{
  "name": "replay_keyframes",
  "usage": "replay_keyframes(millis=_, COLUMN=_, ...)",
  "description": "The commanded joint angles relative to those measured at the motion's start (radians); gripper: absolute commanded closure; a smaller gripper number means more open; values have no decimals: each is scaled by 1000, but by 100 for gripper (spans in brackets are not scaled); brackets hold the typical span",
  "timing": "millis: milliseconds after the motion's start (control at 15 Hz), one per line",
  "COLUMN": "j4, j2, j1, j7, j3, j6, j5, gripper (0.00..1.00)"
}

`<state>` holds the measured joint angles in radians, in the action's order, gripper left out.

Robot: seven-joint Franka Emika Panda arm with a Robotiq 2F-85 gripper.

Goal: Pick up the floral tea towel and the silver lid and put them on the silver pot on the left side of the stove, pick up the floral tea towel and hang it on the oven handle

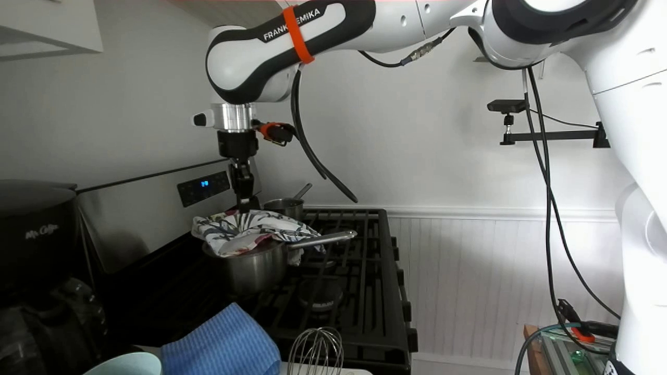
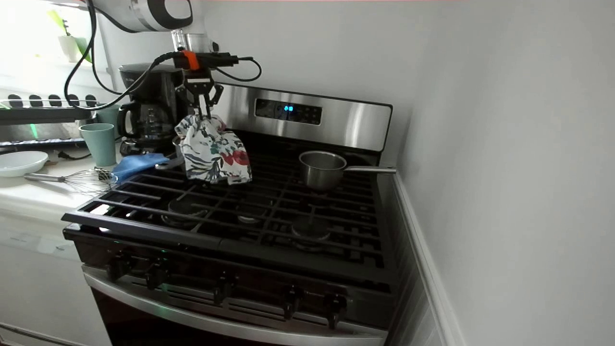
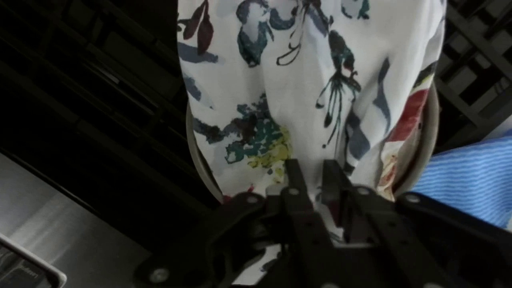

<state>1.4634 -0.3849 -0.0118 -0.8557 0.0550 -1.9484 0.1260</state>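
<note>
Nearest, low in an exterior view, the silver oven handle point(image 2: 211, 325) curves across the oven front, with five dark knobs point(image 2: 222, 288) in a row just above it. Behind them spreads the black stove point(image 2: 240, 247). Beside its left edge, on the white table point(image 2: 29, 206), lie a wire whisk point(image 2: 62, 179) and a blue cloth point(image 2: 139, 166), with a shallow white bowl point(image 2: 21, 163) near the whisk and a pale green cup point(image 2: 100, 146) upright a little farther back.

Deeper in, at the left side of the stove, is the floral tea towel point(image 2: 216, 151). The end effector point(image 2: 204, 117) points straight down at it, its two fingers close together and closing on a gathered bit of the cloth. From there the towel spreads in folds over the mouth of the silver pot point(image 1: 252, 273) and hangs down past its side; the wrist view shows the round rim on either side of the cloth. Whether the silver lid lies underneath, I cannot tell.

Over on the right side of the stove, a second saucepan point(image 2: 323, 170) stands upright, handle toward the side wall point(image 2: 480, 168). Farther back come the black coffee maker point(image 2: 151, 117) and the control panel point(image 2: 288, 113) with its blue digits, and beyond, a potted plant point(image 2: 69, 48) by the bright window
</note>
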Motion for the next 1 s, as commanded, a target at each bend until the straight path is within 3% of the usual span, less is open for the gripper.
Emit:
replay_keyframes(millis=0, j4=9, j2=10, j1=-4, j7=2, j3=2, j6=22, j5=4, gripper=57)
replay_keyframes(millis=67, j4=10, j2=10, j1=-4, j7=2, j3=1, j6=20, j5=5, gripper=57)
replay_keyframes(millis=400, j4=14, j2=9, j1=-5, j7=-1, j3=-1, j6=17, j5=8, gripper=25)
replay_keyframes(millis=467, j4=15, j2=9, j1=-5, j7=-2, j3=0, j6=17, j5=7, gripper=27)
replay_keyframes(millis=533, j4=16, j2=9, j1=-6, j7=-2, j3=0, j6=18, j5=6, gripper=61)
replay_keyframes(millis=667, j4=17, j2=8, j1=-7, j7=-4, j3=0, j6=18, j5=5, gripper=57)
replay_keyframes(millis=933, j4=21, j2=7, j1=-9, j7=-2, j3=-3, j6=18, j5=8, gripper=85)
